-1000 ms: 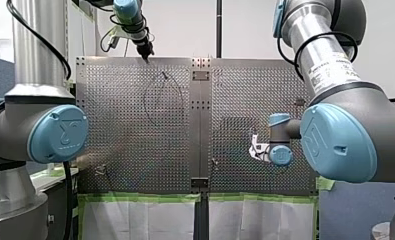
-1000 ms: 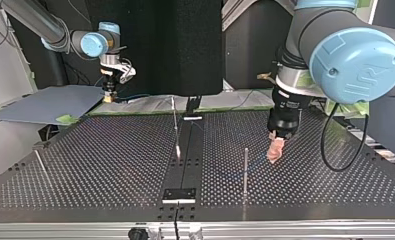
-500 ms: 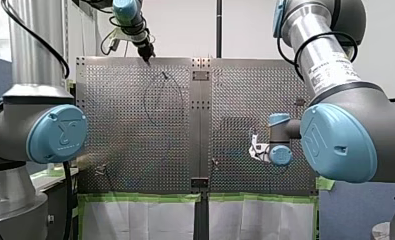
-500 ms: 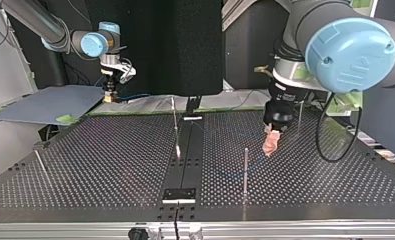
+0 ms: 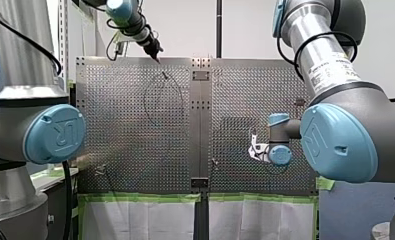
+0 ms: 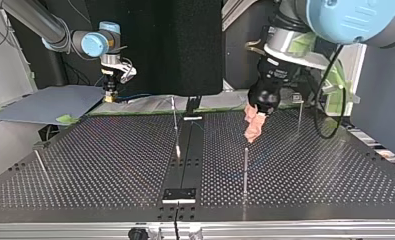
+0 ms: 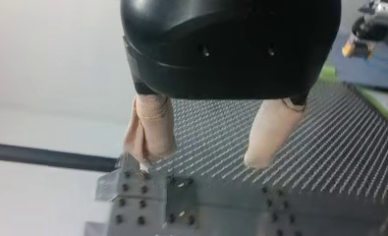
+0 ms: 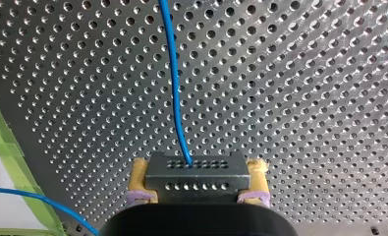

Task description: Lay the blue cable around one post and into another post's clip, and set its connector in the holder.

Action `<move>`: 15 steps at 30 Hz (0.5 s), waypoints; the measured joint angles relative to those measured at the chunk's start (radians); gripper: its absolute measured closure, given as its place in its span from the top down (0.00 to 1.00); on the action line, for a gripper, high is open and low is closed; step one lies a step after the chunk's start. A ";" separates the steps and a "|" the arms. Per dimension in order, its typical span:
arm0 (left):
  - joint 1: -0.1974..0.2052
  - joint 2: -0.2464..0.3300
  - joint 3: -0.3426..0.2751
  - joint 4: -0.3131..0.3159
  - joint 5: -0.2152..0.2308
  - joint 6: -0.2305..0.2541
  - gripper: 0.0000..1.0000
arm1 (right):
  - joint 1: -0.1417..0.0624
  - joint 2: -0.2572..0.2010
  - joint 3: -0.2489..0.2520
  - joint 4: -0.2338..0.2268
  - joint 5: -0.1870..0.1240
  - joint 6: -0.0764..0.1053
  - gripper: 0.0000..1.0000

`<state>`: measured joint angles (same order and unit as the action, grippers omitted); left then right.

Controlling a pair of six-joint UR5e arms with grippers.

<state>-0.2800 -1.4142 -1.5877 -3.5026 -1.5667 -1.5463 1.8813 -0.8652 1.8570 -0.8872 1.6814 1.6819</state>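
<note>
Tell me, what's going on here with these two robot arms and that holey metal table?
My right pincer is clamped on a dark connector, and the blue cable runs out of it across the perforated table. My left pincer hangs above the table, open and empty. Thin metal posts stand on the table. The connector is in the pincer's grip, not yet set in any holder.
</note>
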 joint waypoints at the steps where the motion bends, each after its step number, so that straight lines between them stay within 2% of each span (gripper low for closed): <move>1: -0.005 -0.009 -0.013 0.013 0.007 -0.005 1.00 | 0.000 0.000 0.000 0.000 0.000 0.000 0.00; 7: -0.034 -0.061 -0.083 0.082 0.019 -0.024 1.00 | 0.001 0.000 0.000 0.001 0.000 -0.002 0.00; 15: -0.072 -0.074 -0.158 0.158 0.001 -0.090 1.00 | 0.002 0.000 0.000 -0.001 0.000 -0.003 0.00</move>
<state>-0.3515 -1.4885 -1.7457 -3.3447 -1.5653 -1.6363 1.8838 -0.8650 1.8571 -0.8877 1.6814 1.6791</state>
